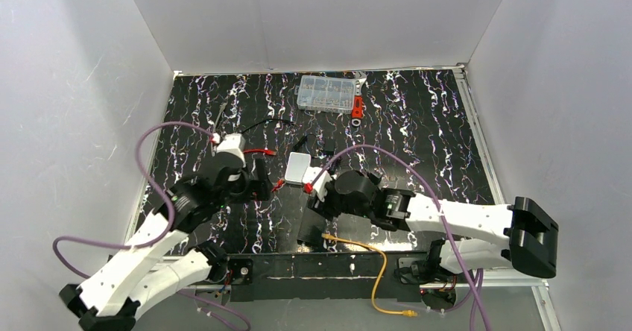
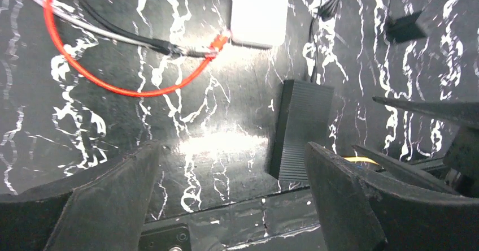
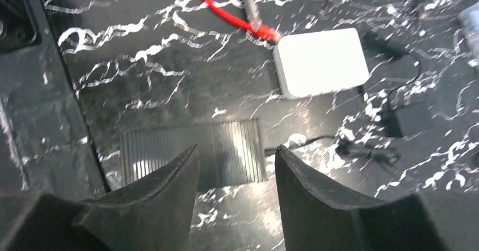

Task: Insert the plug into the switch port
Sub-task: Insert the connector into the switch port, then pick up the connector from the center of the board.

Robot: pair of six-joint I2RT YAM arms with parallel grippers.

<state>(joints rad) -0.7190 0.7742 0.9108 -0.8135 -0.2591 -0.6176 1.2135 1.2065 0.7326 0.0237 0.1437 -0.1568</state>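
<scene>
Both claws were released and empty: the left claw (image 2: 231, 149) beside the switch (image 3: 192, 158), the right claw (image 3: 237, 149) over it. The plug (image 1: 326, 236) lay at the switch's near end, by the table's (image 1: 417, 144) near edge; whether it was seated I could not tell. It looked light and brittle on its limp yellow cable (image 1: 380, 271), best pinched across the body.

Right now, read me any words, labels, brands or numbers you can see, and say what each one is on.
None can be read.
The white box looks blank on top.
The ribbed black box shows only ridges.
Anything on the clear parts case is too small to make out.
</scene>
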